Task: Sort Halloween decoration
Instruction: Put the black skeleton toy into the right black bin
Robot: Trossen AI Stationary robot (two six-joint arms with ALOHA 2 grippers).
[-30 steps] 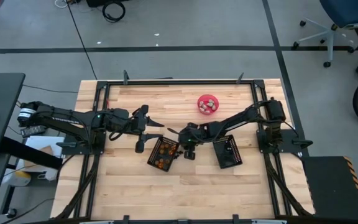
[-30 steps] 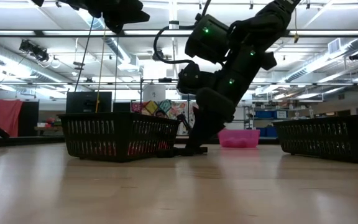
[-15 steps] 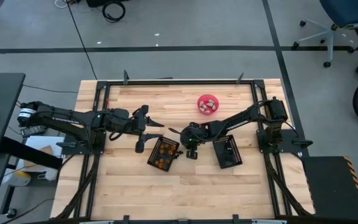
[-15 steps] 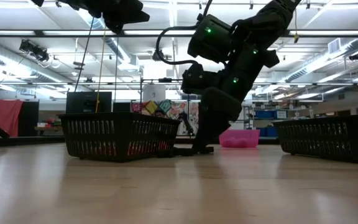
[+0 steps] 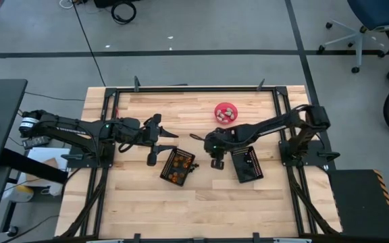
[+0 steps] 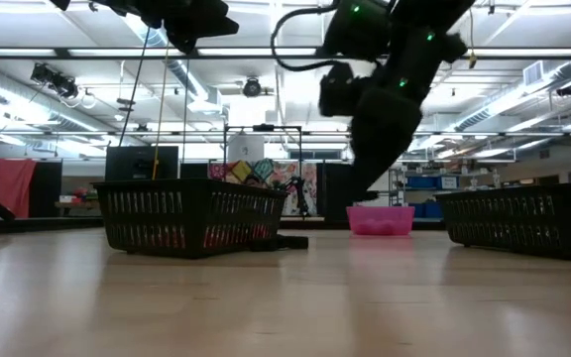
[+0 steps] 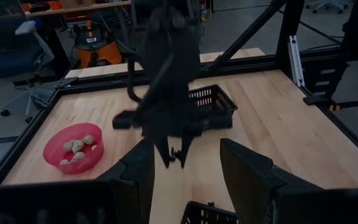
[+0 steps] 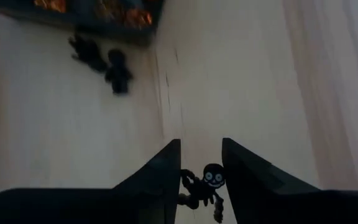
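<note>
My right gripper (image 5: 217, 162) hangs above the table between the two black mesh baskets, shut on a small black Halloween decoration piece with a pale face (image 8: 207, 184). Two more black pieces (image 8: 101, 61) lie on the wood beside the left basket (image 5: 177, 167), which holds orange pieces. The right basket (image 5: 246, 164) stands beside the gripper. A pink bowl (image 5: 225, 113) at the far side holds pale pieces. My left gripper (image 5: 155, 145) waits open, raised to the left of the left basket. My right gripper pinches the black piece (image 8: 199, 190) between its two fingers, which slant down from the table's right. The piece's head and thin legs show in the gap between the fingers. It is lifted clear of the table.
Bare wood lies on the near side of the baskets and between them. The black frame rails (image 5: 194, 88) run round the table's edges. In the low view the loose black pieces (image 6: 285, 241) lie just right of the left basket (image 6: 191, 216).
My right gripper has risen from the table beside the left basket and gone a little toward the table's right edge, carrying the black piece clear of the wood. The other black pieces have stayed by the basket.
</note>
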